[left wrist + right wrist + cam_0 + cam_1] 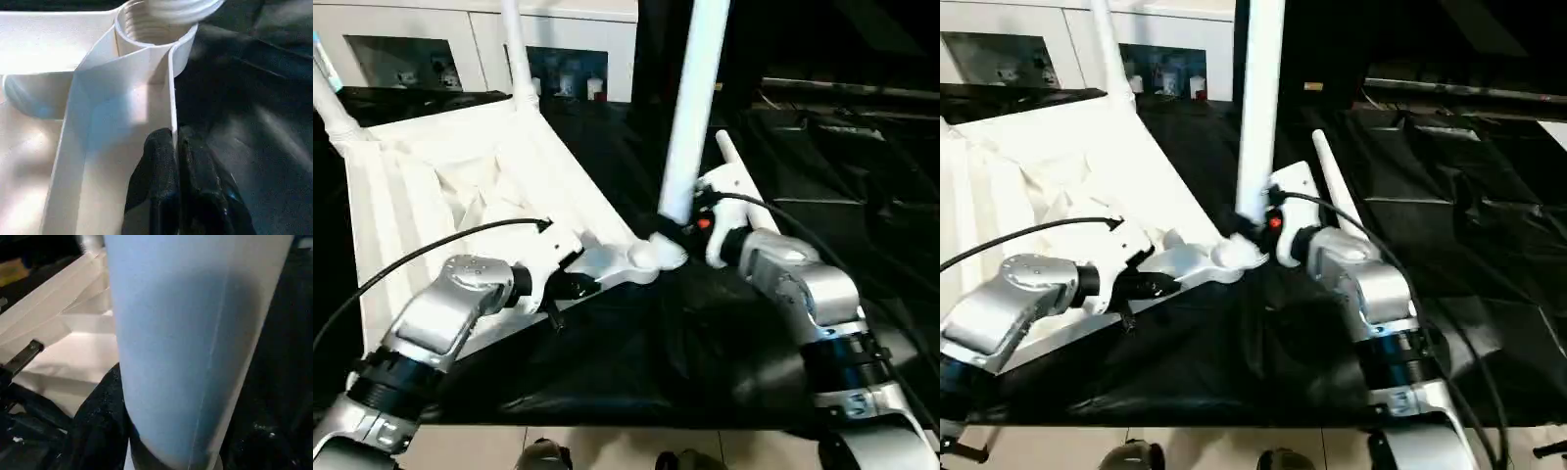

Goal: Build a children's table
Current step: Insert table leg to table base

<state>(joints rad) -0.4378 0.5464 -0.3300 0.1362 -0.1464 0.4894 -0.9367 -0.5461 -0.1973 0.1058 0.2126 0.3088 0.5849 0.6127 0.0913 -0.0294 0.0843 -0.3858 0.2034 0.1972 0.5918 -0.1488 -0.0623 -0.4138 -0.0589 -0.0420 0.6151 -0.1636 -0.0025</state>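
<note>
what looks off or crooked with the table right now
The leg at the near corner socket isn't seated: its threaded end sits over the socket, offset to one side. The right claw holds the leg; the left claw pinches the tabletop's rim. Nothing looks damaged.

Black cloth (636, 362) (creased) before white cabinets (421, 29)

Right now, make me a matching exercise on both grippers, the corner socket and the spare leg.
1 left gripper
2 right gripper
3 round threaded white corner socket
4 spare white tapered plastic leg

A on black cloth
B jaws shut on white plastic tabletop's rim
C holding upright white plastic leg
D below that leg's threaded end

Pairs: 1-B, 2-C, 3-D, 4-A
</note>
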